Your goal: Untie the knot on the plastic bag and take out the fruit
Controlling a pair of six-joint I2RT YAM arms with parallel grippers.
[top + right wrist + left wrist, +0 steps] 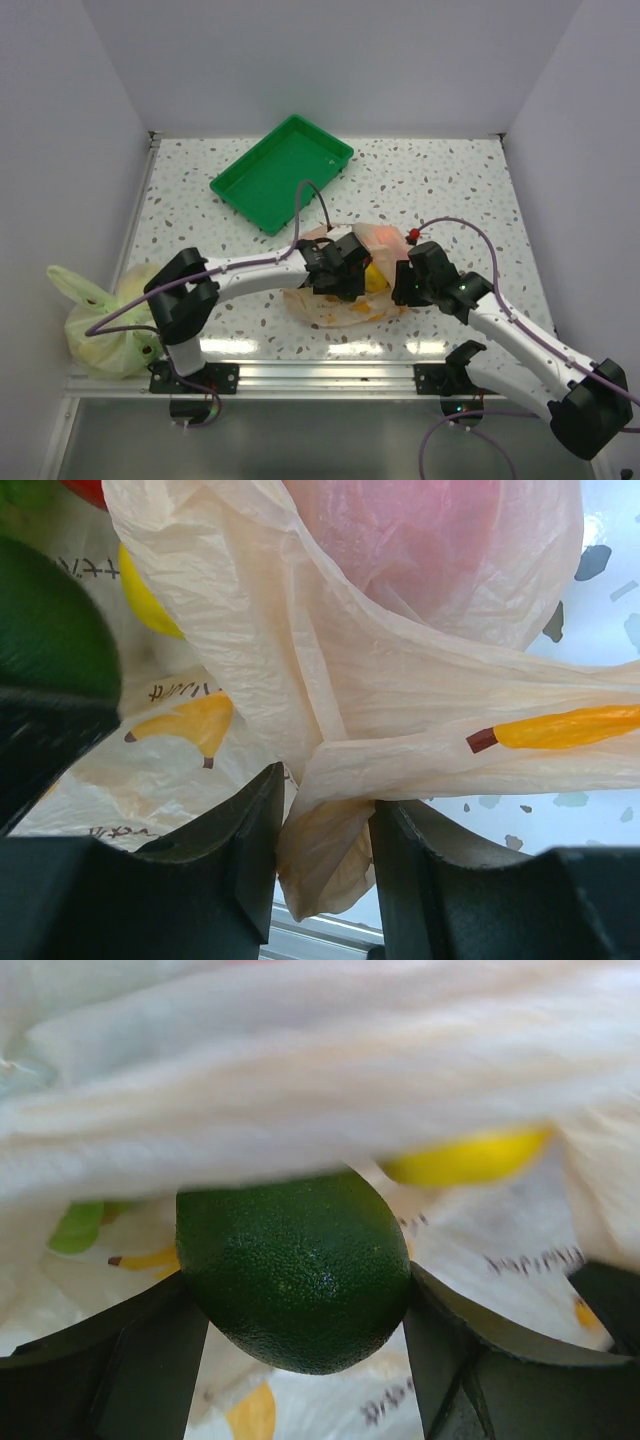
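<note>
Clasping fruit (293, 1250), left end effector (300, 1295), right end effector (326, 805) pinching banana-printed plastic bag (400, 690)

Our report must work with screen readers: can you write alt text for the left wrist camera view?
A dark green fruit sits between the black fingers of the left gripper, which crowd its sides; whether they grip it is unclear. Pale plastic bag film drapes above, with a yellow fruit behind at right.
</note>
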